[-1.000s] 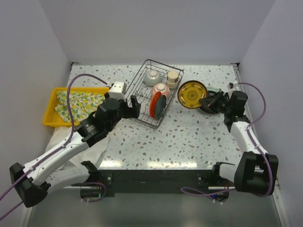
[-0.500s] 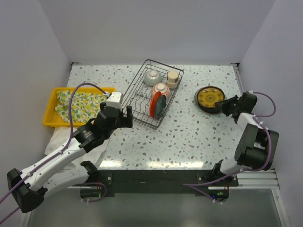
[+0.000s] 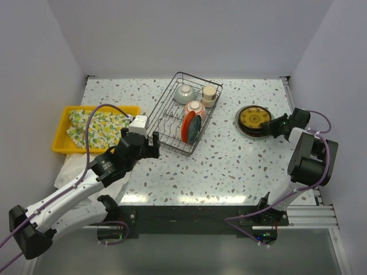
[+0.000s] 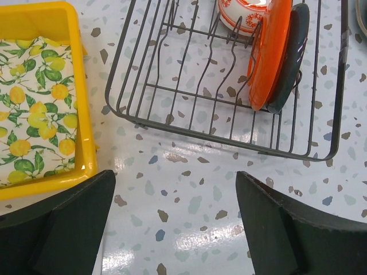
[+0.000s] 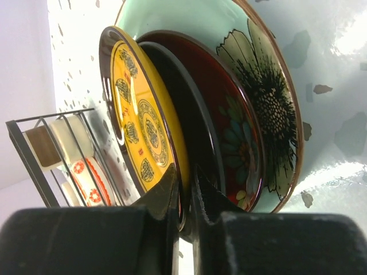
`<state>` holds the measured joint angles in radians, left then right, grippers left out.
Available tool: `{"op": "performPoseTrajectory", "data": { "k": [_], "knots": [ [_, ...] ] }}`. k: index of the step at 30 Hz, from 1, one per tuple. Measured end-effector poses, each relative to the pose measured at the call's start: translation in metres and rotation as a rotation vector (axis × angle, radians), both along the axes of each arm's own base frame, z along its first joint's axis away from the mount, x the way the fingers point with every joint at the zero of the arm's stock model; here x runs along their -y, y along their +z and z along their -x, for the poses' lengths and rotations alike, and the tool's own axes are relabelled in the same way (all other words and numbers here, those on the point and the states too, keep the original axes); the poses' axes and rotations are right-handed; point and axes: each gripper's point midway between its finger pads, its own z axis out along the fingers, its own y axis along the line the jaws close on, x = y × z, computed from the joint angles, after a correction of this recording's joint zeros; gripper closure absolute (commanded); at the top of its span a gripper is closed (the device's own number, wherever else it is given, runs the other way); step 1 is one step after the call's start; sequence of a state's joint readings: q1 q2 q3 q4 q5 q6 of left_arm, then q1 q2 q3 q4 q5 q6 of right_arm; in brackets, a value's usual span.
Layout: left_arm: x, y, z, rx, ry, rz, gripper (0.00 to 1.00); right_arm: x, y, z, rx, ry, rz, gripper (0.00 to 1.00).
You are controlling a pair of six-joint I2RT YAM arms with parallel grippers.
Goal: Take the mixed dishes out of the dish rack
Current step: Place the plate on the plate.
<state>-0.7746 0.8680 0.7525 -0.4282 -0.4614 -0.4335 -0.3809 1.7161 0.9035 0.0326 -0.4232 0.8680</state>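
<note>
The left fingers hang spread wide, gripping nothing, over the speckled white surface just short of the rectangular black wire dish rack. The right fingers are pinched shut on the rim of a round yellow patterned plate lying on stacked flowered plates beside the rack. In the rack, an orange-red round plate and a dark plate stand upright together; beyond sit a red-patterned white bowl, a small celadon bowl and a beige cup.
</note>
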Motion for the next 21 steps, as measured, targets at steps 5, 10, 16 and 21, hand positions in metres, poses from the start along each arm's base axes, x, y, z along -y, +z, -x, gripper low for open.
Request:
{"op": "performPoseTrajectory", "data": {
  "k": [5, 10, 16, 21],
  "knots": [
    [-0.001, 0.002, 0.000, 0.009, 0.002, 0.000, 0.09, 0.002, 0.001, 0.002, -0.039, 0.023, 0.027, 0.63],
    [0.000, 0.002, -0.002, 0.012, -0.001, -0.005, 0.09, 0.003, 0.001, 0.013, -0.113, 0.079, 0.063, 0.52],
    [0.007, -0.006, -0.008, 0.000, -0.023, -0.036, 0.09, 0.005, 0.004, 0.023, -0.162, 0.149, 0.117, 0.42],
    [0.013, -0.011, -0.013, -0.011, -0.043, -0.064, 0.09, 0.004, 0.008, 0.036, -0.198, 0.200, 0.160, 0.33]
  ]
}}
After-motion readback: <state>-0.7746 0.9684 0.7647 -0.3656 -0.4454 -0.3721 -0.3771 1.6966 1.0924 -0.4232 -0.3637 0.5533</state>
